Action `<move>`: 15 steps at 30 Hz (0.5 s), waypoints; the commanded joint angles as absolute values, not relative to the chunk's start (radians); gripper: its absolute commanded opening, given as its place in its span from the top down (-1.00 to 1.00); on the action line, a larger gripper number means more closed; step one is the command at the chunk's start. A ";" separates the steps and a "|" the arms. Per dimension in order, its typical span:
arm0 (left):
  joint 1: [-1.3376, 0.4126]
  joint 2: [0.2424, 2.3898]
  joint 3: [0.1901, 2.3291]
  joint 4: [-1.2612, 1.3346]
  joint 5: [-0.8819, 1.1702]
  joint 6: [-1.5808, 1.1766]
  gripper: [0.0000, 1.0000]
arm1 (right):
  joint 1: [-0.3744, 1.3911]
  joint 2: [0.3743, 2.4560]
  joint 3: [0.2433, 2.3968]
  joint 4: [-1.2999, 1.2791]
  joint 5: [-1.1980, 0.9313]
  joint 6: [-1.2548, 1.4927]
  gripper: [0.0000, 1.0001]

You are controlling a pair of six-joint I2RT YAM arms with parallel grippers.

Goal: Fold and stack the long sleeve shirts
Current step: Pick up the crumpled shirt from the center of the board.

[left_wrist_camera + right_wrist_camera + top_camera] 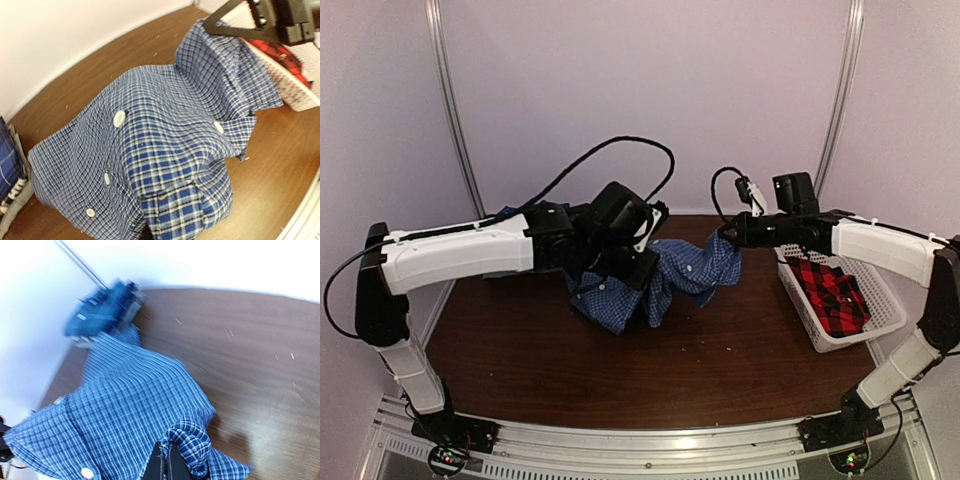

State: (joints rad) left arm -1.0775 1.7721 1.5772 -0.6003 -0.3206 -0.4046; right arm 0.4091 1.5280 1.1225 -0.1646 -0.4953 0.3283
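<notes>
While both tools grip the blue-and-white check shirt [695, 268], which hangs bunched between them over the middle of the tabletop [620, 380], the main risk I see is a thin pinch. The right tool [728, 236] is clenched on only a small fold at one edge, and the left tool [638, 262] is clamped on cloth that hides its fingertips. Pulling apart to spread the garment could slip a corner free, or catch two layers and leave it twisted. A swing rightward might drag the hem against the white basket [840, 343] that holds the red-and-black plaid shirt [830, 290]. Only the overhead view shows both arms together. The right wrist view shows its fingers on the fold and the darker blue plaid shirt [102, 310] lying by the wall. The left wrist view shows the white buttons [119, 118].
</notes>
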 commanded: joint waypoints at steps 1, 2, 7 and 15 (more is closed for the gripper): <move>-1.147 1.621 1.655 -0.490 -0.138 -0.212 1.00 | 0.415 1.357 1.172 -0.162 -0.640 0.426 1.00; -1.166 1.599 1.671 -0.491 -0.120 -0.186 1.00 | 0.418 1.324 1.185 -0.155 -0.655 0.443 1.00; -1.208 1.479 1.696 -0.446 -0.011 -0.140 1.00 | 0.418 1.177 1.244 -0.114 -0.702 0.526 1.00; -1.100 1.342 1.550 -0.287 0.073 -0.192 1.00 | 0.418 1.079 1.369 -0.013 -0.697 0.646 1.00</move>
State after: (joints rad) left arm -1.1957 1.3643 1.6100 -0.4389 -0.0360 -0.1734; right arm 0.4149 1.0954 1.3033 -0.0929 -0.6868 0.5629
